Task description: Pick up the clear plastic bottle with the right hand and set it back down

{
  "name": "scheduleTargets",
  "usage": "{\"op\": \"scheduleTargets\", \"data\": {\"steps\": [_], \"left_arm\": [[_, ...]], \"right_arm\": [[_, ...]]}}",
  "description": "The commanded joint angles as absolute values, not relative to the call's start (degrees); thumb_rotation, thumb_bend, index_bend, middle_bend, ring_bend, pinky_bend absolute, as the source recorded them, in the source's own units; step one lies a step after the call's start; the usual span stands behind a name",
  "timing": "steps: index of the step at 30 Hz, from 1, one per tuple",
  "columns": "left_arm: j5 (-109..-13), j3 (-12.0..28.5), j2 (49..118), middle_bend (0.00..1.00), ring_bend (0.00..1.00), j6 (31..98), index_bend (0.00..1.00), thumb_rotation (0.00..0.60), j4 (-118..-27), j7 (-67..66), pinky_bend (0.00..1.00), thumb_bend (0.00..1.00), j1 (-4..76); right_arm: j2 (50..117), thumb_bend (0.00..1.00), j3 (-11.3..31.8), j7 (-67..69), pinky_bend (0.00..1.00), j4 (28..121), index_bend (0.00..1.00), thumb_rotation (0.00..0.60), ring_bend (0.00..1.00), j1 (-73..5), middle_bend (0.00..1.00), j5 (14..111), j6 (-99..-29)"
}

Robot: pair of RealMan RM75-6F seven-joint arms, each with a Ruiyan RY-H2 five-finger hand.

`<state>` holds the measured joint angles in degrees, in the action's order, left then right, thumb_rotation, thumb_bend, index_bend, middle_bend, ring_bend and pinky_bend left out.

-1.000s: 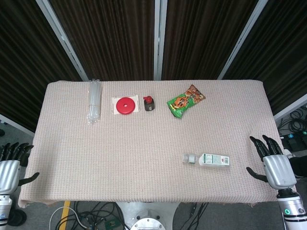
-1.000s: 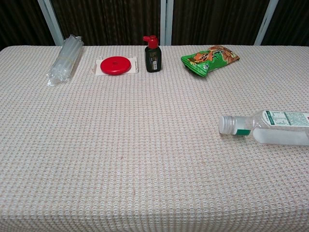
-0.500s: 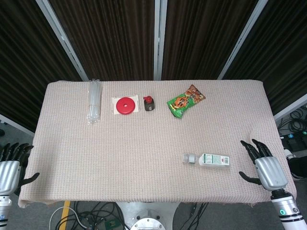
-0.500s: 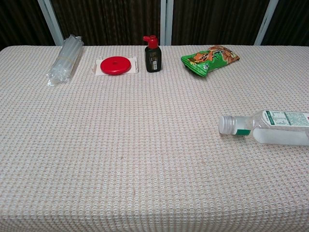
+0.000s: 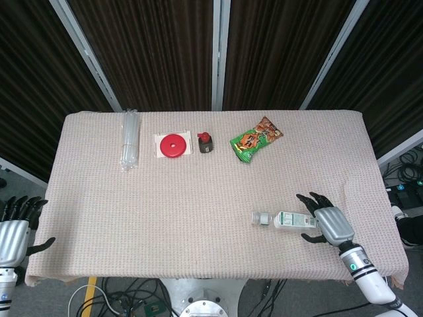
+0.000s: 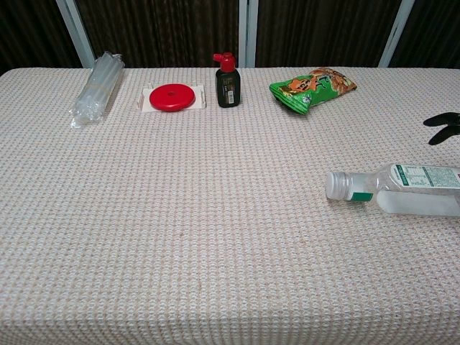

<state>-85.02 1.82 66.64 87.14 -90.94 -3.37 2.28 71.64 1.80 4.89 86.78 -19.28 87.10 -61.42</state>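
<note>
Counter (image 5: 165, 211), draped in a beige waffle-weave cloth, carrying every item. Right hand (image 5: 327, 223), over the counter's near right part, palm down above the base end of the clear plastic bottle (image 5: 284, 220); its fingers (image 5: 306, 198) are spread wide and hold nothing, and contact with the bottle cannot be judged. Left hand (image 5: 12, 236), off the counter's near left corner, fingers apart and holding nothing. Clear plastic bottle, lying on its side near the counter's near right edge, white cap (image 6: 338, 185) pointing left. Bundle of clear tubes (image 5: 129, 139), at the far left corner. Green snack bag (image 5: 255, 139), along the far edge, right of centre. Red disc (image 5: 174, 144) on a white card, far edge. Small dark pump bottle (image 5: 205, 142), upright, just right of the disc.
</note>
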Motion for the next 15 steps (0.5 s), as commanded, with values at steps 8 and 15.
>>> {"op": "scheduleTargets", "data": {"steps": [8, 15], "left_arm": [[-85.0, 1.9, 66.3, 0.14, 0.07, 86.8, 0.21, 0.6, -91.2, -3.6, 0.03, 0.0, 2.4], [-85.1, 1.9, 66.3, 0.14, 0.07, 86.8, 0.21, 0.6, -91.3, -3.7, 0.03, 0.0, 2.5]], "right_arm": [[75.3, 0.1, 1.0, 7.9, 0.09, 82.6, 0.07, 0.6, 0.04, -21.4, 0.23, 86.8, -58.9], [76.4, 0.1, 0.4, 9.1, 0.13, 81.1, 0.12, 0.6, 0.07, -21.7, 0.27, 87.4, -59.7]]}}
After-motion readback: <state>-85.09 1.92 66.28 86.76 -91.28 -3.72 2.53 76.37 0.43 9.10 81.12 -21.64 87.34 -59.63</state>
